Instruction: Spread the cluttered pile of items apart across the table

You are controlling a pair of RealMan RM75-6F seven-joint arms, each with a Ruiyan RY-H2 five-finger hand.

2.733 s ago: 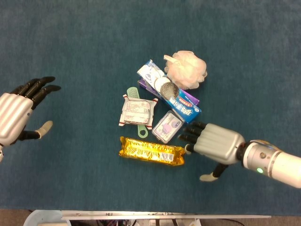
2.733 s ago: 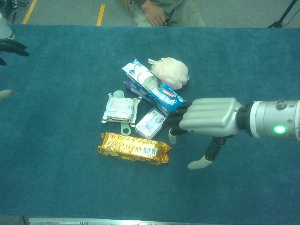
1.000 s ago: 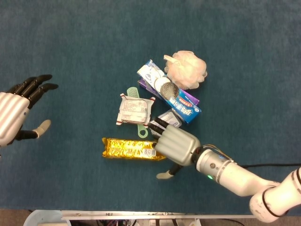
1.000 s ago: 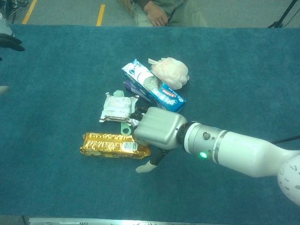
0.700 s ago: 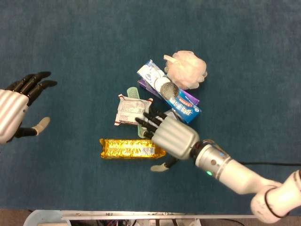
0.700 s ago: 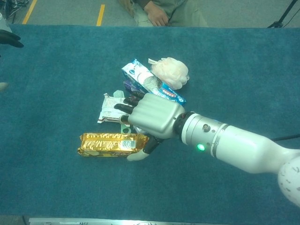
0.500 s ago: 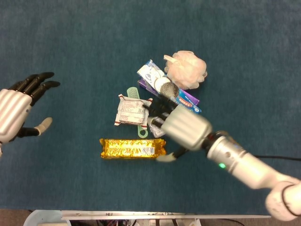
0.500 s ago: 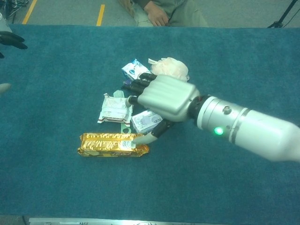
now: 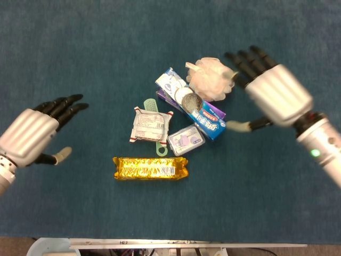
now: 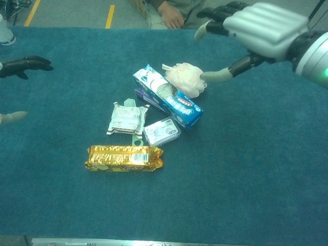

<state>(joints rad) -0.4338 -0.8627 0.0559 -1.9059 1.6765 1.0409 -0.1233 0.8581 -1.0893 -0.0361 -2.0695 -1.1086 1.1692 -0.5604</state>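
Observation:
The pile sits mid-table. A gold foil packet [image 9: 151, 167] [image 10: 124, 158] lies apart at the front. Behind it are a white sachet [image 9: 151, 125] [image 10: 125, 118] on a green tool [image 9: 154, 109], a small clear box [image 9: 186, 140] [image 10: 161, 131], a blue carton [image 9: 198, 110] [image 10: 170, 98] with a round metal scrubber [image 9: 191, 101] on it, and a pink bath puff [image 9: 211, 79] [image 10: 186, 78]. My right hand [image 9: 269, 89] [image 10: 259, 25] hovers open above and right of the puff, holding nothing. My left hand [image 9: 33, 133] [image 10: 20, 66] is open far left of the pile.
Teal cloth [image 9: 80, 48] covers the whole table. A person [image 10: 177, 13] sits beyond the far edge. The table's front edge [image 9: 176, 242] runs along the bottom of the head view.
My right hand pushed the gold packet left, nudged the clear box, then rose and swung back to the right above the puff. My left hand drifted slightly toward the pile.

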